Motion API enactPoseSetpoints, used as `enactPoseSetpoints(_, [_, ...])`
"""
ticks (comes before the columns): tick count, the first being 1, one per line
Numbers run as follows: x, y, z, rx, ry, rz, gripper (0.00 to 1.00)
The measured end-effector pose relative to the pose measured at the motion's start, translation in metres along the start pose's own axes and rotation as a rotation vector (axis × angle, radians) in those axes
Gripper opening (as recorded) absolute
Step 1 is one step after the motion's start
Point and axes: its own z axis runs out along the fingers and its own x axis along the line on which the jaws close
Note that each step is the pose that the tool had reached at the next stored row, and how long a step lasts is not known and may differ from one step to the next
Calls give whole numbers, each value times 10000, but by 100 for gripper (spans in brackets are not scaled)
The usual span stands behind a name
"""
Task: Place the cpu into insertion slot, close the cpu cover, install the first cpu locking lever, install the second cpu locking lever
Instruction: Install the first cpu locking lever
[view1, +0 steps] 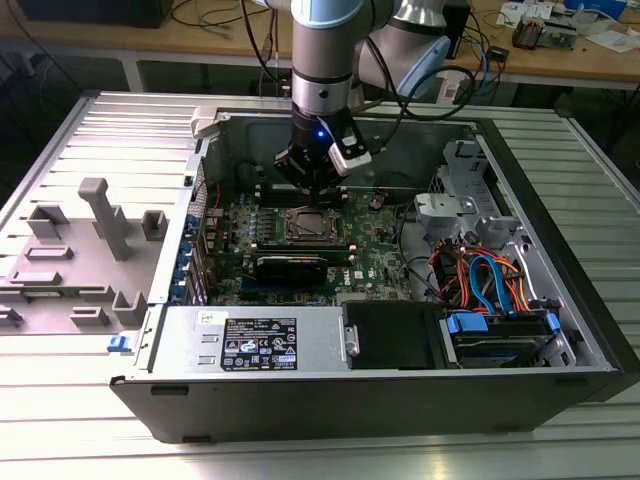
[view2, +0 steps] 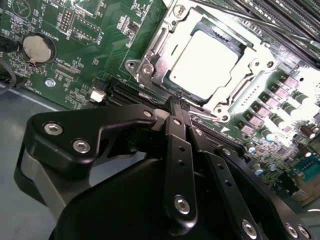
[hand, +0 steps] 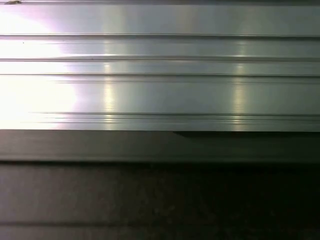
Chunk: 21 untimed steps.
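In the second wrist view the fingers (view2: 176, 111) are pressed together into one narrow tip and hold nothing. The gripper (view2: 181, 107) sits just beside the near edge of the cpu cover (view2: 155, 47), close to a thin metal lever (view2: 207, 114) there; whether it touches I cannot tell. The cpu (view2: 202, 64) already lies in the insertion slot (view2: 172, 86), and the cover appears folded down around it. I judge the first two steps done and the levers in work. In the exterior view the gripper (view1: 310, 180) hangs over the socket inside the open computer case (view1: 560, 290).
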Motion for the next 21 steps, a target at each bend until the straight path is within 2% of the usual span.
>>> enactPoseSetpoints(8, [-51, 0, 20, 0, 0, 20, 11])
enactPoseSetpoints(21, [-82, 1, 73, 0, 1, 21, 11])
